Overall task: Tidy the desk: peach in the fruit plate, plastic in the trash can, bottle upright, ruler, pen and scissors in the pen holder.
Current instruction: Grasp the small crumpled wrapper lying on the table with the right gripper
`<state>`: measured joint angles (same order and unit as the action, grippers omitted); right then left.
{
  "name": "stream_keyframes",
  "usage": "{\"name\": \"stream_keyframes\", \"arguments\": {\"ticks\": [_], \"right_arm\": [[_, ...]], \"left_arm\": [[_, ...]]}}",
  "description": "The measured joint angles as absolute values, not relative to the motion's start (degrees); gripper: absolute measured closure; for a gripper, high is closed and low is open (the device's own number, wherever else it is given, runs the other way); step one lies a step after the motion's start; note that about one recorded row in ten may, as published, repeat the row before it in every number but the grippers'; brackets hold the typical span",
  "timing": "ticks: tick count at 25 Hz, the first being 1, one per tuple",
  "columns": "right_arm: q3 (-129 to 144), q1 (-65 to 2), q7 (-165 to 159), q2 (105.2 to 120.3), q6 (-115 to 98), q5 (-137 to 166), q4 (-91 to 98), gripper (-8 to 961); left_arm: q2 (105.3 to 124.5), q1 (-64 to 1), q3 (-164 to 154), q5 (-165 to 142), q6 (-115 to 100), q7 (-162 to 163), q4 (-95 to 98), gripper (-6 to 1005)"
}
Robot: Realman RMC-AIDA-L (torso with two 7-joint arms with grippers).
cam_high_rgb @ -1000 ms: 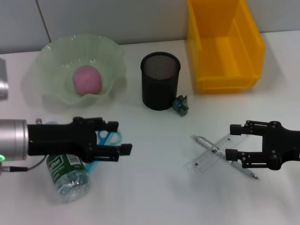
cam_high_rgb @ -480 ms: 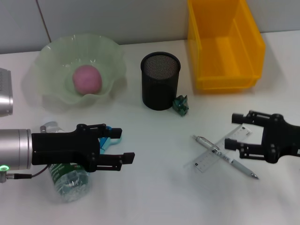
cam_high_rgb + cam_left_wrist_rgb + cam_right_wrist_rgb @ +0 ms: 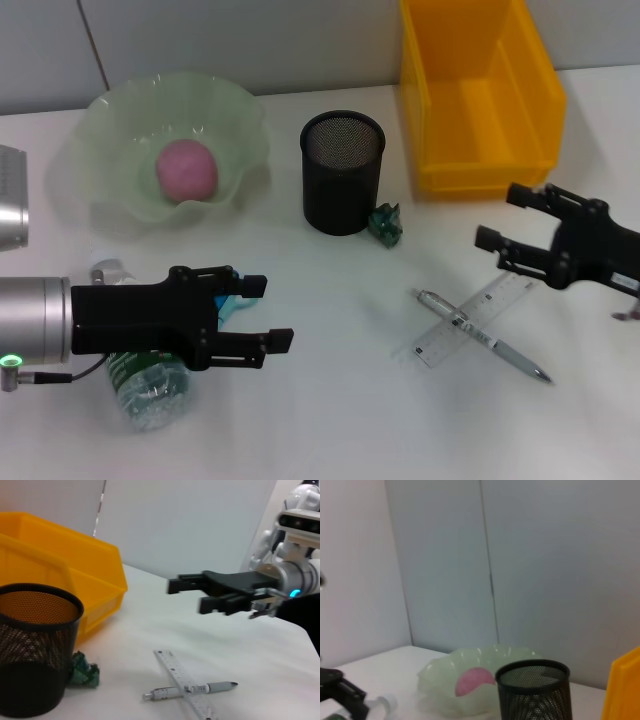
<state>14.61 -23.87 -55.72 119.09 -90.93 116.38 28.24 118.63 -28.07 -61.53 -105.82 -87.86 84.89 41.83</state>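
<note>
Pink round peach [image 3: 186, 168] already lying in pale green wavy-edged glass fruit plate [image 3: 108, 120]. Clear plastic bottle with green label [image 3: 145, 380] flat on white bench [image 3: 330, 420], partly under left hand [image 3: 260, 312], fingers spread and empty; blue-handled scissors [image 3: 232, 300] beneath it too. Crumpled green plastic scrap [image 3: 386, 223] just beside black mesh pen holder [image 3: 342, 172], near yellow plastic bin [image 3: 478, 95]. Silver pen [image 3: 478, 336] crossed over clear ruler [image 3: 474, 320]. Right hand [image 3: 505, 218] raised above ruler's far end, fingers parted, holding nothing.

White desk [image 3: 320, 420], scattered stationery, containers.
</note>
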Motion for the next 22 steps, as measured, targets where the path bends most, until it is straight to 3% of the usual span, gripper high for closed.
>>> {"name": "stream_keyframes", "arguments": {"ticks": [13, 22], "right_arm": [[20.33, -34.14, -56.42, 119.07, -71.42, 116.5, 19.06, 168], [24.68, -37.36, -56.93, 119.19, -63.6, 116.44, 15.48, 169]], "left_arm": [[118.65, -28.41, -62.45, -105.35, -87.53, 84.88, 41.83, 184], [118.72, -28.56, -62.4, -105.13, -87.92, 85.28, 41.83, 184]]}}
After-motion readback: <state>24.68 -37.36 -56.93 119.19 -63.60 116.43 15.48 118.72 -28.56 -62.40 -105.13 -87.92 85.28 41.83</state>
